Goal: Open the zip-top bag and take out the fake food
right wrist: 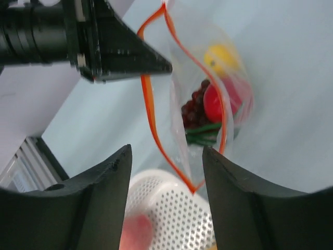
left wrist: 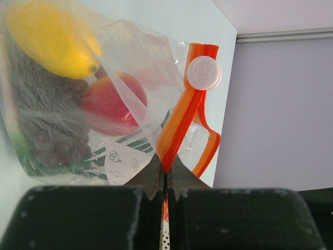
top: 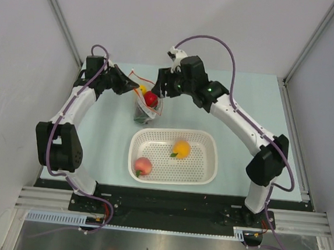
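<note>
**Zip-top bag**. We find it at the far middle of the counter, between the two pincers and just beyond the white perforated basket. It is held up by its mouth. We cannot tell whether its bottom rests on the counter. The red-orange zip strip around the mouth gapes in a long open loop.

**Contents seen through the plastic:** yellow piece, red round fruit, dark purple grapes, green onion stalks.

**Left pincer**. The jaws are pressed together on the zip strip at one side of the mouth, so the bag sits directly at its tips. A white slider tab sits on the strip just past the grip.

**Right pincer**. The jaws are partly open and grip nothing. The near corner of the bag's mouth lies beyond and below its fingers and, as far as we can see, touches neither.

**In the basket:** orange fruit and pink peach, apart from each other and outside the bag.
</note>
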`<state>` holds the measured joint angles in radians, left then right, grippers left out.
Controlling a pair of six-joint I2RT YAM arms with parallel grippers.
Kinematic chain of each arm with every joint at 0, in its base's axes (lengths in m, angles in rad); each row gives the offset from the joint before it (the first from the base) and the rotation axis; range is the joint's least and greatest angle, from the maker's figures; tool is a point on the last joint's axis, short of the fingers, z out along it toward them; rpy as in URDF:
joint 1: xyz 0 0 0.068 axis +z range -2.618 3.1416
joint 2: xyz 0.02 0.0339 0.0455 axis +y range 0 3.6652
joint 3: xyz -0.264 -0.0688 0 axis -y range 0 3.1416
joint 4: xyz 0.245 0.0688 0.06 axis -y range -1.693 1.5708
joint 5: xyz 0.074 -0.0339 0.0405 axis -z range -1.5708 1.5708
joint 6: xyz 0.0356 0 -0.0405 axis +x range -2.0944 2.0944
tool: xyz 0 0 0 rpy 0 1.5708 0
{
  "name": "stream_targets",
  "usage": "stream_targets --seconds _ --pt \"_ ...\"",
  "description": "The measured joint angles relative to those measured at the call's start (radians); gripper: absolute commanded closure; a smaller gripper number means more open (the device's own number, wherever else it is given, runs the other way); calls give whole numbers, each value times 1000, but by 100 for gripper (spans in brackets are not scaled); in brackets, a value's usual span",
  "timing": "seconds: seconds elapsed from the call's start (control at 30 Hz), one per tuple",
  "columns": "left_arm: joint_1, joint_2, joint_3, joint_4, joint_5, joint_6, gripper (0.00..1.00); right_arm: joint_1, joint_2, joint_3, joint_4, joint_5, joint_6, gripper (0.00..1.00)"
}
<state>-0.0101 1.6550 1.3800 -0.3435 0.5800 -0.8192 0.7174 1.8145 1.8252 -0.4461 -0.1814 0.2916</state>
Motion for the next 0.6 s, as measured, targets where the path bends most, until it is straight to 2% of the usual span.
stream_targets --seconds 0.07,0.1,0.17,0.47,0.6 --pt "0 0 0 0 0 0 100 -2 58 72 18 1 3 64" --pt "0 0 0 0 0 0 100 -3 101 120 19 -1 16 77" --pt "0 0 0 0 0 -1 100 -3 167 175 27 -10 26 85" --pt "-34 -5 0 -5 -2 0 100 -2 407 320 3 -9 74 86" --pt "-50 -14 0 -13 -2 0 100 -2 468 380 -14 23 61 79"
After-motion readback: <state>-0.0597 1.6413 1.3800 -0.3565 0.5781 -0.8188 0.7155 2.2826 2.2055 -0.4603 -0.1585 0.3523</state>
